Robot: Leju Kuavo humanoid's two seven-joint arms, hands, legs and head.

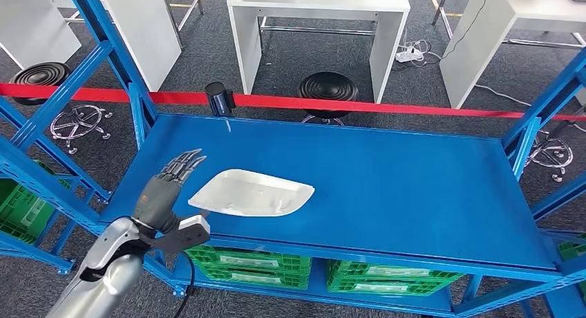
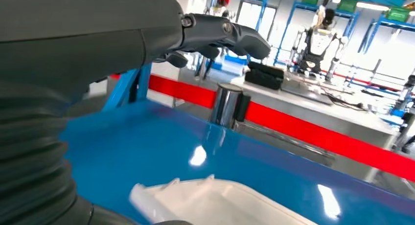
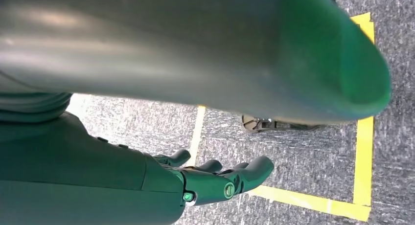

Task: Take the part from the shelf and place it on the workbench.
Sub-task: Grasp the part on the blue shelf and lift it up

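Item 1, part: a white, shallow tray-shaped moulding, lying flat on the blue shelf, toward its near left, well clear of the far edge. In the left wrist view its near rim is showing just beyond my palm.

Item 2, left robot hand: I am holding it just left of the part, fingers stretched out and apart, gripping nothing. I cannot tell whether it is touching the part's left edge or hanging just beside it.

Item 3, right robot hand: I am letting it hang at my side over grey carpet and yellow floor tape, fingers loosely curved and apart, holding nothing.

Item 4, surroundings: red barrier tape running along beyond the shelf, with its post at the far left corner; green crates sitting on the level below; white tables standing farther off.

Handling note, as I judge it: the step in hand is the grasp. The part looks thin and light, so I should be bringing the thumb under the left rim and the fingers over it, closing gently, and lifting level so that it is not sliding right along the smooth shelf.
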